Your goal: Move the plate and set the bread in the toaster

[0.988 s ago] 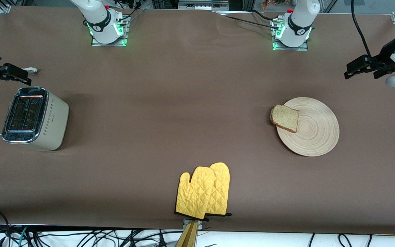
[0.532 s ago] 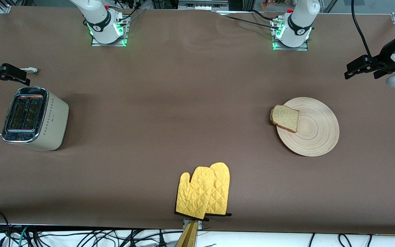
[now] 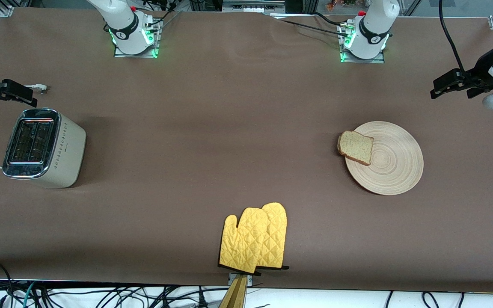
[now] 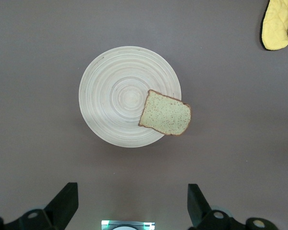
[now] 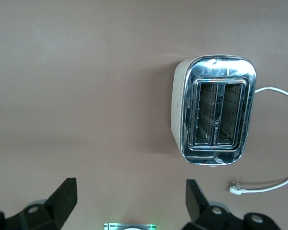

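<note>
Hovering wide open and empty, the left gripper (image 4: 132, 203) hung above the plate (image 4: 116, 91), whose bread (image 4: 165, 113) overhung its rim; the right gripper (image 5: 129, 201), equally open and empty, hung above the toaster (image 5: 214, 110), presumably staged for their jobs.

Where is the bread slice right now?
The bread lies flat on the plate, overhanging the rim that faces the toaster and the right arm's end of the table, untouched by either gripper.
</note>
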